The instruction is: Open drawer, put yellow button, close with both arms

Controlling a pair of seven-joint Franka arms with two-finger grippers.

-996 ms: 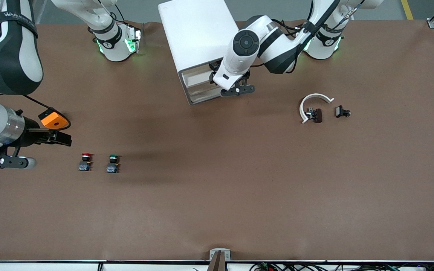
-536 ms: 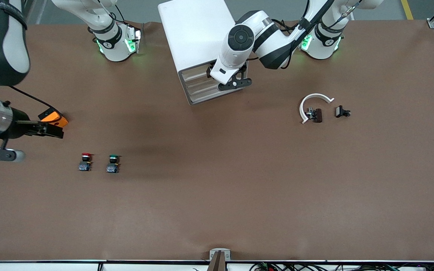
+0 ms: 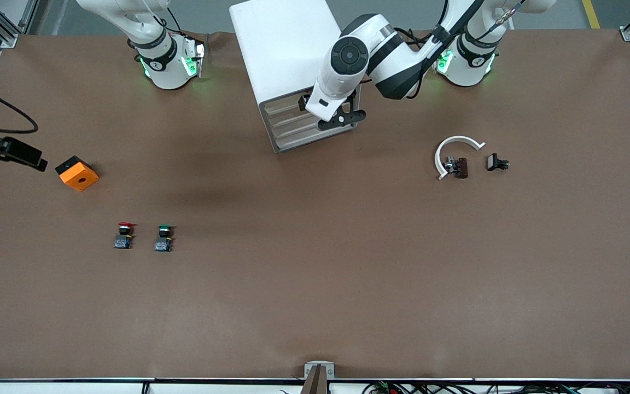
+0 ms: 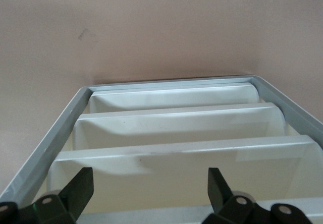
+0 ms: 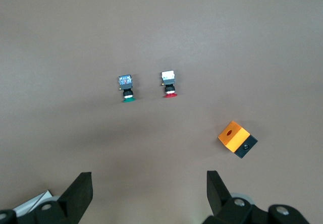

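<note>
right gripper (image 3: 30, 160) withdrawn off orange box (image 3: 77, 173), left gripper (image 4: 149, 196) closer to cabinet (image 3: 285, 52)

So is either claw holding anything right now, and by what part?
Nothing is held. The left claw stands open at the cabinet's drawers; the right claw is open above the table.

An orange box (image 3: 77, 173) with a hole on top is sitting toward the right arm's end of the bench (image 3: 315, 284). Nearer the front camera, a red-capped button (image 3: 123, 235) and a green-capped button (image 3: 164, 238) are standing side by side. Toward the left arm's end, a white curved piece (image 3: 453, 146) is lying beside two small dark parts (image 3: 497, 162).
</note>
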